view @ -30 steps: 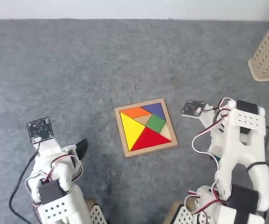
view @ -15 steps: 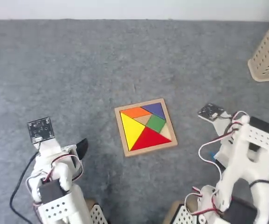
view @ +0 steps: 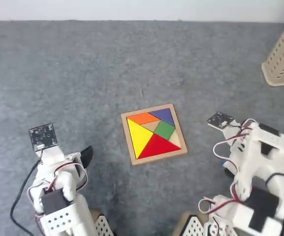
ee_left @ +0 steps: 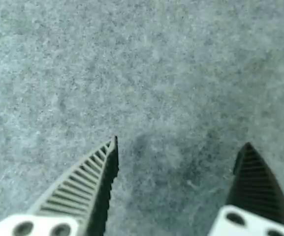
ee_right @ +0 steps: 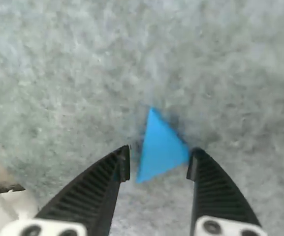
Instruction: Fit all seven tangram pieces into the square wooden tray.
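**Right arm draws back over the stray blue triangle**

Moved since the last look: your right arm (view: 252, 162) has swung away from the tray's right edge and drawn back toward its own base. Your left arm (view: 58, 184) has not shifted. Both stand on the grey felt mat (view: 82, 73). The square wooden tray (view: 125, 137) lies in the middle between them. It holds orange, purple-blue, yellow, green and red pieces. Two pale wood-toned patches show among them, and you cannot tell whether those are gaps or plain pieces.

The next move turns on what sits under your right gripper (ee_right: 160, 158). The blue triangle (ee_right: 159, 145) lies flat on the mat between its fingers. One sharp corner points away from the wrist, and the broad end spans the gap from finger to finger. The fingers are parted and bracket the piece closely; whether either tip touches it yet is not clear. The right arm is folded low over the spot, well to the right of the tray, so it looks like the arm to use. Your left gripper (ee_left: 181, 142) hangs spread wide over bare mat, far from the piece.
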Motion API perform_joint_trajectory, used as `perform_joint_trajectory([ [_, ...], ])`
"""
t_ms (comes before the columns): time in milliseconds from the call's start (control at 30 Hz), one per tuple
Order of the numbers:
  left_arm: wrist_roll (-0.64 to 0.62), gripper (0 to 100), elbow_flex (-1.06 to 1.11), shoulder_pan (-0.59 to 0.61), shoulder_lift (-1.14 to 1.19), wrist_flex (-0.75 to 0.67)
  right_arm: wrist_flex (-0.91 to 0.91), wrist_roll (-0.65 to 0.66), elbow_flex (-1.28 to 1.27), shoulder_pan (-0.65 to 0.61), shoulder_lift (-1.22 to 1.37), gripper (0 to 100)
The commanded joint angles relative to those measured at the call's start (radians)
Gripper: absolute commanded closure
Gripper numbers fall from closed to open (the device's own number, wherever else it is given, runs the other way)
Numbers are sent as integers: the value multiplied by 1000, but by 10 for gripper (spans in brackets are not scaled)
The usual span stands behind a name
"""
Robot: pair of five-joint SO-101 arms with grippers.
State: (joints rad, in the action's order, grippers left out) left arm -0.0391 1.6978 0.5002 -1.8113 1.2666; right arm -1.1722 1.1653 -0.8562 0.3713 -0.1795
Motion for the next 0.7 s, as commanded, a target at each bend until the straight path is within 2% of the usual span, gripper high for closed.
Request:
perform_joint_trajectory([
  [0,2,646,-13,-2,-12,-2,51,-15,61,-12,68,796],
  [167,2,646,-13,-2,-12,-2,102,-44,60,-50,110,804],
  [267,2,646,-13,-2,-12,-2,127,-118,60,-94,105,865],
  [400,2,646,-13,-2,-12,-2,120,-153,60,-145,88,925],
  [533,2,646,-13,-2,-12,-2,117,-210,75,-163,44,925],
  [667,2,646,-13,-2,-12,-2,33,-261,143,-191,-18,925],
])
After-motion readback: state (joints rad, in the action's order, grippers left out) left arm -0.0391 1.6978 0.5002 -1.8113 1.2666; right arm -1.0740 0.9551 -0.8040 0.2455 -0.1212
